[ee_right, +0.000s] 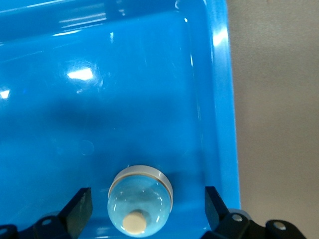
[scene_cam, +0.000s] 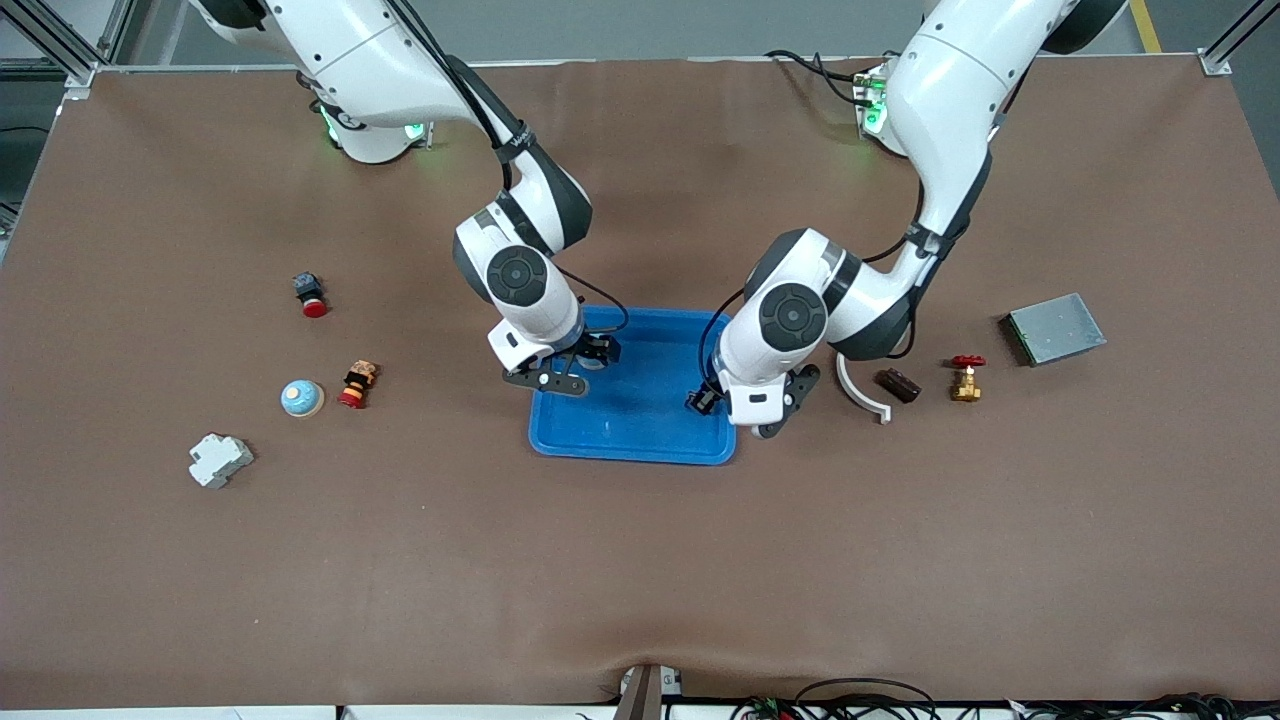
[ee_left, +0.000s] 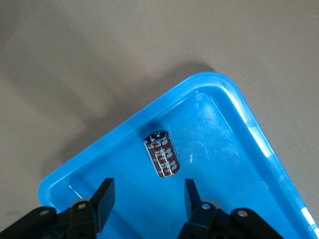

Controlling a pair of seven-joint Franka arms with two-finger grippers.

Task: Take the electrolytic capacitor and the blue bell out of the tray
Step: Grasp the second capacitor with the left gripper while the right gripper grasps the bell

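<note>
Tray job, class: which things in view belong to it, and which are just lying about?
Job: blue tray, electrolytic capacitor, blue bell in it; left gripper open at the capacitor, right gripper open around the bell.
Lying about: second bell, red button, white block, curved white strip, brown block, brass valve, grey metal box.

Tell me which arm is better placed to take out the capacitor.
Left. Its tool is over the tray and the electrolytic capacitor lies just ahead of its fingers. The right tool straddles the blue bell.
</note>
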